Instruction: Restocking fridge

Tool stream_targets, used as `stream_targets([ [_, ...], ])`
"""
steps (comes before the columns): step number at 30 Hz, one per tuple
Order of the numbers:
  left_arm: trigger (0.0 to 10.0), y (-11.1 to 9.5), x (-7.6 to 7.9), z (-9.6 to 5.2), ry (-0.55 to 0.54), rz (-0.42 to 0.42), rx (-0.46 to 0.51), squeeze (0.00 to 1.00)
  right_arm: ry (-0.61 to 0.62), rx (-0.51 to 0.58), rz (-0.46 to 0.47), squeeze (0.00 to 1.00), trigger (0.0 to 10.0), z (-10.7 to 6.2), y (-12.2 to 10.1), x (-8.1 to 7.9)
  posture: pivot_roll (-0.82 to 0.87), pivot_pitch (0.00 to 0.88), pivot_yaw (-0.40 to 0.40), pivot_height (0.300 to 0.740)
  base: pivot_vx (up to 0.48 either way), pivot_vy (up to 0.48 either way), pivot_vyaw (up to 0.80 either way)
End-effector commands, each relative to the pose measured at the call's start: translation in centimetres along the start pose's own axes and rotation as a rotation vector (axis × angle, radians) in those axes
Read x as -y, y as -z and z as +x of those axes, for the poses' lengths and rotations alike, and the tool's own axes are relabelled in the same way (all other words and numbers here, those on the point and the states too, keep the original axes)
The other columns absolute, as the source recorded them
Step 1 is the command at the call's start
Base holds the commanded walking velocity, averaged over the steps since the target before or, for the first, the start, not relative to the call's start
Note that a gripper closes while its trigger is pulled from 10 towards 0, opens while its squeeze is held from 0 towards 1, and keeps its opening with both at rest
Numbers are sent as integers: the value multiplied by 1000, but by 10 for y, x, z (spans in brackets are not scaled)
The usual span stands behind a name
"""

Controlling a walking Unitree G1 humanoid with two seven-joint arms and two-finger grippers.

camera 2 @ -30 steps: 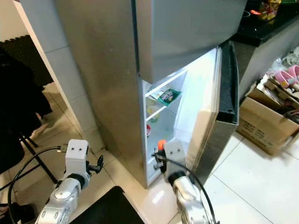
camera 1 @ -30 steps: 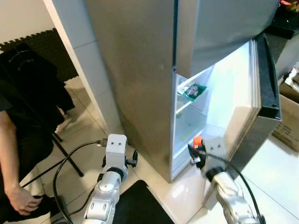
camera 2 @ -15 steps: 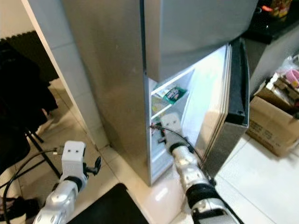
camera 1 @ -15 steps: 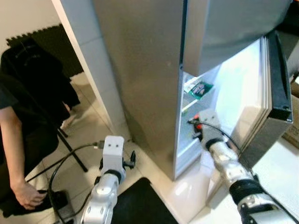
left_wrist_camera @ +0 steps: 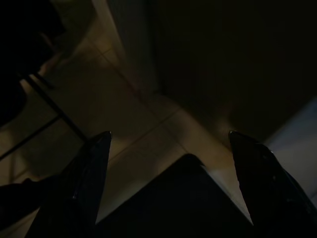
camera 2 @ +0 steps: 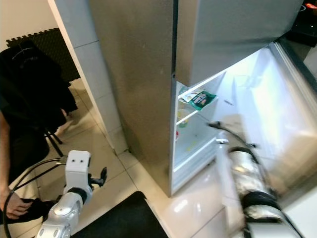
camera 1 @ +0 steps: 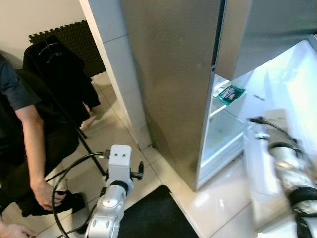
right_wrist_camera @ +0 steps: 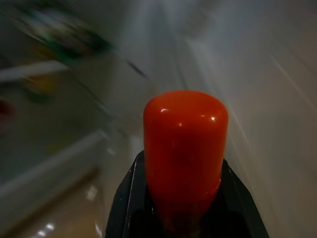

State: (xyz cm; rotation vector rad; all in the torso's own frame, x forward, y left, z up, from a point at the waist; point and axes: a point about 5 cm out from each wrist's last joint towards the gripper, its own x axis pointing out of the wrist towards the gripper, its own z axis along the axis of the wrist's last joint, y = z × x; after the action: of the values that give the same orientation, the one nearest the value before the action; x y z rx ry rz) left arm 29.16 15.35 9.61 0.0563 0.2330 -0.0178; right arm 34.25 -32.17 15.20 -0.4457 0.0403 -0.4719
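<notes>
Fingers (right_wrist_camera: 126,198) of the right gripper (right_wrist_camera: 183,218) clench a red-capped bottle (right_wrist_camera: 184,153); left gripper (left_wrist_camera: 168,148) fingers spread wide, empty.

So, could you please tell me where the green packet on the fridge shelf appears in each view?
Left eye view: green packet on the upper shelf, right of centre.
Right eye view: same shelf, near centre.
Right wrist view: blurred green smear beyond the red cap.
Left wrist view: dark floor tiles.
Shared landmark: lit fridge interior.

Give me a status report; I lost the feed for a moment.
Right gripper shut on orange-capped item, swinging away from the shelves by the open fridge door. Left gripper open, idle over floor. Person seated left, clear of fridge.
</notes>
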Motion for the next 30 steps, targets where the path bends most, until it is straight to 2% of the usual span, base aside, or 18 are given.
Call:
stream_targets([
  [1, 10000, 6, -5, -2, -8, 7, -26, 0, 148, -89, 14, 0, 10000, -5, 26, 52, -76, 213, 96, 740, 0, 0, 0],
  [2, 10000, 6, -5, -2, -8, 7, -26, 0, 148, -89, 14, 0, 10000, -5, 26, 52, -76, 213, 96, 740, 0, 0, 0],
  [3, 10000, 6, -6, -2, -9, 6, -27, 0, 198, -91, 11, 0, 10000, -7, 29, 73, -84, 214, 98, 740, 0, 0, 0],
  [4, 10000, 6, -7, -2, -9, 6, -28, 0, 223, -81, 11, 0, 10000, -9, 30, 86, -91, 215, 102, 740, 0, 0, 0],
  [5, 10000, 7, -8, -1, -9, 6, -29, 0, 231, -71, 7, 0, 10000, -10, 29, 91, -92, 215, 103, 740, 0, 0, 0],
  [8, 10000, 7, -6, -1, -1, 10, -31, 0, 211, -20, 48, 0, 10000, -10, 24, 84, -95, 211, 108, 740, 0, 0, 0],
  [9, 10000, 7, -6, -1, 3, 12, -32, 0, 196, 1, 66, 0, 10000, -11, 22, 79, -95, 211, 108, 740, 0, 0, 0],
  [11, 10000, 5, -4, 1, 9, 13, -28, 0, 113, 50, 111, 0, 10000, -13, 16, 47, -92, 207, 112, 740, 0, 0, 0],
  [12, 10000, 5, -4, 1, 9, 13, -28, 0, 113, 50, 111, 0, 10000, -13, 16, 47, -92, 207, 112, 740, 0, 0, 0],
  [14, 10000, 3, -3, 2, 13, 14, -25, 0, 51, 75, 152, 0, 10000, -17, 12, 18, -86, 204, 116, 740, 0, 0, 0],
  [15, 10000, 3, -3, 2, 13, 14, -25, 0, 51, 75, 152, 0, 10000, -17, 12, 18, -86, 204, 116, 740, 0, 0, 0],
  [17, 10000, 3, -4, 2, 17, 21, -22, 0, -37, 91, 223, 0, 10000, -26, 7, -21, -82, 201, 121, 740, 0, 0, 0],
  [18, 10000, 3, -4, 2, 17, 21, -22, 0, -37, 91, 223, 0, 10000, -26, 7, -21, -82, 201, 121, 740, 0, 0, 0],
  [23, 10000, 3, -6, 2, 18, 30, -22, 0, -123, 95, 284, 0, 10000, -43, 7, -53, -83, 199, 118, 740, 0, 0, 0],
  [25, 10000, 3, -6, 2, 18, 30, -22, 0, -134, 96, 291, 0, 10000, -45, 7, -57, -83, 199, 118, 740, 0, 0, 0],
  [28, 10000, 4, -4, 2, 24, 32, -23, 0, -186, 84, 307, 0, 10000, -60, 9, -76, -87, 197, 114, 740, 0, 0, 0],
  [30, 10000, 4, -3, 2, 25, 31, -23, 0, -203, 80, 319, 0, 10000, -65, 9, -82, -87, 196, 113, 740, 0, 0, 0],
])
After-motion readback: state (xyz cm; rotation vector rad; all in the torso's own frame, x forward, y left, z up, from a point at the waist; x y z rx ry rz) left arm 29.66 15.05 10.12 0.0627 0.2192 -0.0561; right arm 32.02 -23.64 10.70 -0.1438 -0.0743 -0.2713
